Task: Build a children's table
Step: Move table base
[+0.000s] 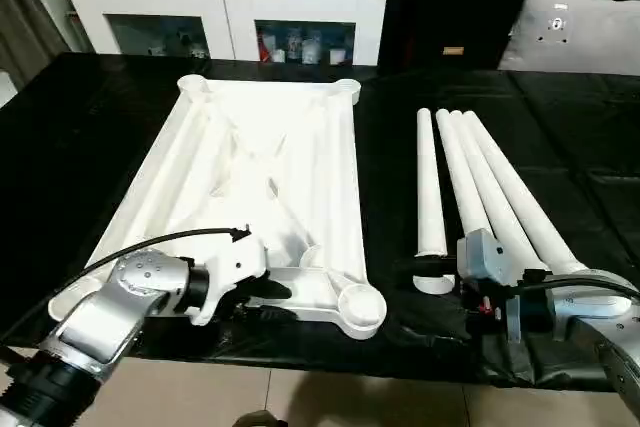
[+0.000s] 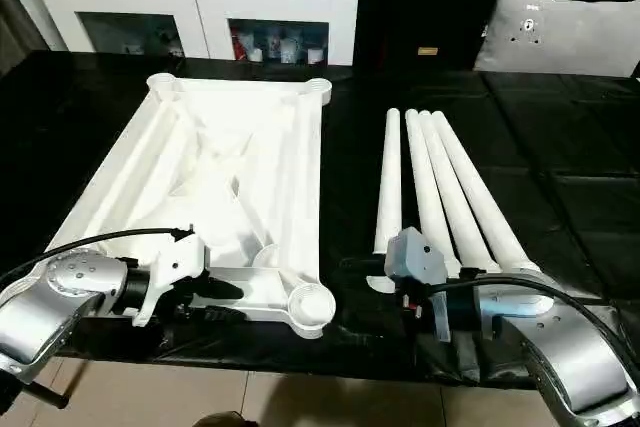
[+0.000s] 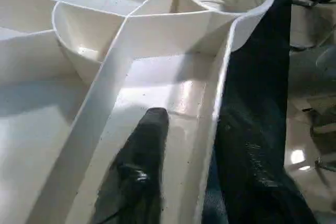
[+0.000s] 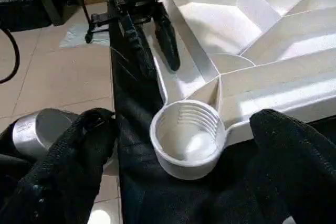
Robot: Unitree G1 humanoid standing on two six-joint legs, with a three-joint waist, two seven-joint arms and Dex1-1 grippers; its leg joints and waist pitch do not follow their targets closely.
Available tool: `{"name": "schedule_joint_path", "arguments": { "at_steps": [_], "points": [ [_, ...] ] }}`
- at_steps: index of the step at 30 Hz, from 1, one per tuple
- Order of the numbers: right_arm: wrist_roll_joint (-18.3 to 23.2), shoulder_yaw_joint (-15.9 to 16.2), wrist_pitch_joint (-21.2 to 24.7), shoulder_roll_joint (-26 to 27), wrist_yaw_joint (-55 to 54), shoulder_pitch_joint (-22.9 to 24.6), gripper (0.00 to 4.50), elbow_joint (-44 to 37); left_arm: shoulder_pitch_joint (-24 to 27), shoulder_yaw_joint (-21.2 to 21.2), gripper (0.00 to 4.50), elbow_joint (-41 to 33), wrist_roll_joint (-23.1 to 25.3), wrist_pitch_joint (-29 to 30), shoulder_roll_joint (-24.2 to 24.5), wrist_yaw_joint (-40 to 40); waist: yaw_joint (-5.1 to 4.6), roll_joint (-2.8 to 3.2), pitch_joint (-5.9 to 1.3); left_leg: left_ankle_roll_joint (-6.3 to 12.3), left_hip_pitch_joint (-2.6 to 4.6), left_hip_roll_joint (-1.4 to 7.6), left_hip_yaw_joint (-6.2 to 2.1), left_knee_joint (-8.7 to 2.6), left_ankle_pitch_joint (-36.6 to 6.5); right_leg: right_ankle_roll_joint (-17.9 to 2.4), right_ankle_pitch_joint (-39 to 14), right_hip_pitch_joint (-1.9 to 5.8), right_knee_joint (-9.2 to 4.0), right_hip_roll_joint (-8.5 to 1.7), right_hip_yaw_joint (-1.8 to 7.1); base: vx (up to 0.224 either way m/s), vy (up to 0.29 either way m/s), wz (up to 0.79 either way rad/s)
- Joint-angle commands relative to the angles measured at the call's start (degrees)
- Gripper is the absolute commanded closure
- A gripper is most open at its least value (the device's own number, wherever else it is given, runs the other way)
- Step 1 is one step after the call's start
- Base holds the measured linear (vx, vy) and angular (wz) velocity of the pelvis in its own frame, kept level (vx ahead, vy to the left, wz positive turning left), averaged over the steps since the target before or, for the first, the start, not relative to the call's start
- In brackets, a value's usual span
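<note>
With my left end effector (image 1: 268, 302) narrowed astride the tabletop (image 1: 255, 162) near rim, I should clamp squarely before my wide-open, empty right end effector (image 1: 425, 267) fetches a leg (image 1: 431, 182).

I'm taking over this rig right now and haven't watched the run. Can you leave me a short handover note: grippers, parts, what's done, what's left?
Left gripper: straddling the near rim of the tabletop, one finger inside the rim, one outside; grip not confirmed.
Right gripper: open, holding nothing, by the near end of the legs and facing the tabletop's near right socket.
Parts: tabletop lies underside up on the black table; four legs lie side by side to its right.
Done: no leg fitted; the sockets in view are empty.
Left: fit all four legs, then turn the table upright.
</note>
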Motion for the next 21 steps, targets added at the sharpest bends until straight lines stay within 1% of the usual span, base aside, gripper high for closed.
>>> {"name": "schedule_joint_path", "arguments": {
  "at_steps": [1,3,4,6,7,8,9,10,11,13,15,16,17,19,21],
  "points": [
    [-0.2,-0.5,0.2,0.3,-0.8,-1.1,0.00,-0.6,-2.3,1.7,3.27,-1.4,0.8,1.5,-0.5,2.5,0.16,-0.40,-2.74,2.44,1.11,5.41,-1.88,-5.24,-11.4,-14.1,-6.1,0.98,-4.41,-5.94,2.91,0.000,0.000,0.00],
    [-0.2,-0.6,0.5,0.5,-1.1,-1.3,0.00,-0.5,-2.9,1.9,3.59,-1.2,1.1,2.1,-1.2,3.6,0.17,-0.47,-2.77,2.14,1.17,5.40,-1.91,-5.27,-11.4,-13.9,-6.6,0.99,-4.45,-5.90,2.90,0.000,0.000,0.00],
    [-0.1,-0.8,1.1,0.7,-1.7,-1.5,0.00,-0.2,-3.7,2.1,3.67,-0.6,1.5,2.3,-2.1,4.9,0.18,-0.60,-2.77,2.18,1.08,5.40,-1.93,-5.28,-11.1,-13.8,-6.5,1.06,-4.43,-5.94,2.92,0.000,0.000,0.00],
    [0.3,-1.0,1.9,1.0,-2.1,-1.7,0.00,-0.1,-4.1,2.3,3.75,-0.3,1.7,2.6,-2.6,5.7,0.10,-0.61,-2.84,2.39,0.97,5.31,-1.88,-5.18,-10.3,-13.7,-5.6,1.15,-4.42,-5.93,2.92,0.000,0.000,0.00],
    [0.5,-1.4,2.4,1.9,-3.2,-2.2,0.00,0.6,-4.9,2.4,3.88,0.6,1.9,2.5,-3.3,6.4,0.12,-0.82,-2.85,2.54,0.96,5.34,-1.87,-5.16,-9.9,-13.7,-5.3,1.15,-4.44,-5.96,2.92,0.000,0.000,0.00],
    [0.0,-2.3,2.6,3.8,-6.2,-3.8,0.00,2.7,-6.3,2.7,4.01,2.5,2.5,1.0,-4.6,7.6,0.09,-0.84,-2.93,2.77,0.92,5.21,-1.80,-5.05,-8.9,-13.9,-4.7,1.11,-4.38,-5.94,2.86,0.000,0.000,0.00],
    [0.0,-2.3,2.6,3.9,-6.2,-3.8,0.00,2.8,-6.3,2.7,4.07,2.5,2.5,1.0,-4.6,7.6,0.03,-0.79,-3.04,2.74,0.93,5.09,-1.75,-4.96,-8.2,-14.1,-4.3,1.00,-4.29,-5.86,2.78,0.000,0.000,0.00],
    [0.3,-2.7,3.5,4.6,-7.2,-4.5,0.00,3.6,-7.0,2.7,4.10,3.6,2.9,0.1,-5.2,8.1,0.07,-0.79,-3.16,2.71,0.95,5.10,-1.78,-4.87,-7.8,-14.2,-3.7,1.05,-4.20,-5.83,2.76,0.000,0.000,0.00],
    [0.5,-2.9,4.3,5.4,-8.3,-5.4,0.00,4.5,-7.9,2.4,4.19,5.1,3.2,-1.0,-5.7,8.0,0.12,-0.88,-3.22,3.22,0.79,5.19,-1.79,-4.80,-6.0,-14.2,-1.1,1.15,-3.97,-5.81,2.70,0.000,0.000,0.00],
    [0.3,-3.2,5.1,6.2,-9.9,-6.0,0.00,5.0,-8.4,2.2,4.43,6.1,3.3,-1.6,-5.9,7.9,0.05,-0.90,-3.26,3.37,0.79,5.11,-1.73,-4.74,-6.2,-14.1,-0.7,1.14,-3.89,-5.76,2.67,0.000,0.000,0.00],
    [0.4,-4.2,6.1,8.6,-13.4,-7.4,0.00,6.2,-9.5,1.7,4.43,8.3,4.2,-2.3,-6.3,8.3,-0.14,-0.87,-3.31,3.36,0.82,4.98,-1.68,-4.73,-5.8,-14.0,-1.0,1.04,-3.90,-5.75,2.64,0.000,0.000,0.00],
    [0.4,-4.2,6.1,8.6,-13.4,-7.4,0.00,6.2,-9.5,1.7,4.43,8.3,4.2,-2.3,-6.3,8.3,-0.19,-0.92,-3.32,3.30,0.73,5.02,-1.71,-4.72,-5.6,-14.0,-0.8,1.12,-3.86,-5.78,2.63,0.000,0.000,0.00],
    [0.2,-4.8,5.9,10.0,-15.4,-8.2,0.00,6.7,-9.8,1.6,4.43,9.0,4.6,-2.3,-6.4,8.6,-0.14,-0.85,-3.36,3.11,0.83,5.13,-1.68,-4.74,-5.7,-14.0,-0.5,1.06,-3.82,-5.83,2.62,0.000,0.000,0.00],
    [-1.1,-5.5,6.0,13.2,-20.3,-9.7,0.00,7.5,-10.2,1.8,4.43,10.1,5.4,-1.3,-6.7,10.1,-0.30,-0.61,-3.37,2.69,0.85,5.06,-1.66,-4.79,-5.5,-14.1,-0.1,0.90,-3.71,-5.73,2.58,0.000,0.000,0.00],
    [-2.2,-5.7,5.6,14.7,-22.8,-10.3,0.00,7.9,-10.0,1.7,4.43,10.3,5.7,-1.9,-6.7,9.9,-0.30,-0.70,-3.33,1.78,0.96,5.12,-1.64,-4.96,-6.2,-13.9,-0.5,0.84,-3.72,-5.61,2.57,0.000,0.000,0.00]
  ]
}}
